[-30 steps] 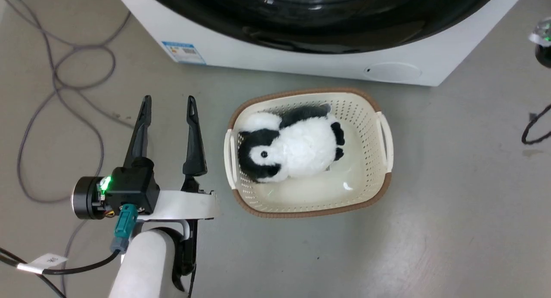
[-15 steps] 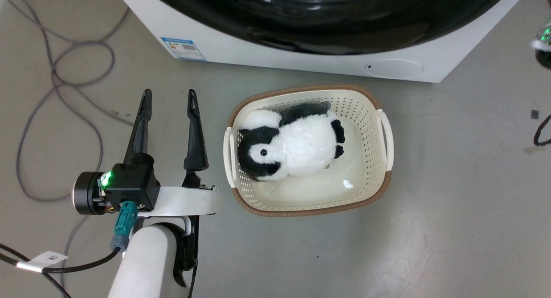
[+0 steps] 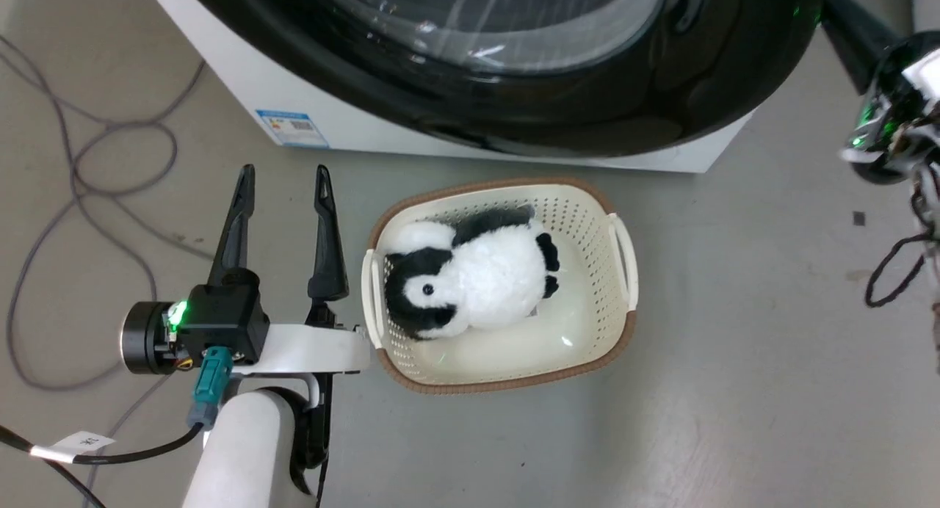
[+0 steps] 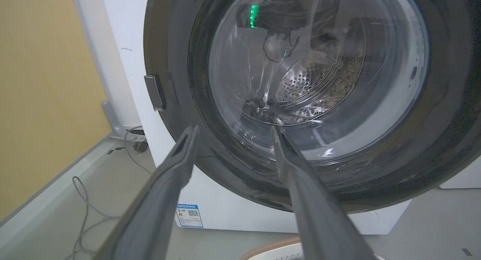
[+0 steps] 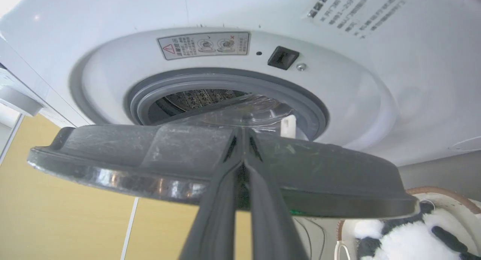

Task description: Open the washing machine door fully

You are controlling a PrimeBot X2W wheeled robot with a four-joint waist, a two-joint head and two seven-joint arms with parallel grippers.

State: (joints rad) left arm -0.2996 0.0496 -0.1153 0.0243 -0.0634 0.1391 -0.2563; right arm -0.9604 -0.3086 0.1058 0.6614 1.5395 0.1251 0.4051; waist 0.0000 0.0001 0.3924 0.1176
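Since one second ago: the head camera has shifted, so the whole picture sits differently. Beyond that, the large round glossy black washing machine door point(image 3: 734, 75) with its clear glass bowl centre now juts out past the lower front of the white front-loading washing machine point(image 3: 279, 89). The right claw point(image 5: 243, 135) has come into the head view's upper right corner, at the door's outer edge.

Door state: ajar, not fully open. The right wrist view looks along the claw at the door's dark rim, seen edge-on. Beyond the fingertips there is a gap, then the grey rubber gasket point(image 5: 300, 98) and the perforated steel drum point(image 5: 195, 98).

Right claw: two dark fingers pressed together, nothing between them. The tips lie against the door's inner face near the rim.

Left claw point(image 3: 285, 172): fingers spread wide, holding nothing, hovering over the grey floor point(image 3: 734, 420).
- Ahead of its tips, well apart: the machine's front with a blue label sticker point(image 3: 291, 128). In the left wrist view the door's glass is ahead of the fingers, no contact.
- Just beside it on its right: a cream perforated plastic basket with a brown rim point(image 3: 507, 384). Whether it touches the pale wrist, cannot tell.
- Inside the basket: a black-and-white plush penguin point(image 3: 477, 288).
- To the claw's left: loose grey cables point(image 3: 88, 148) on the floor.
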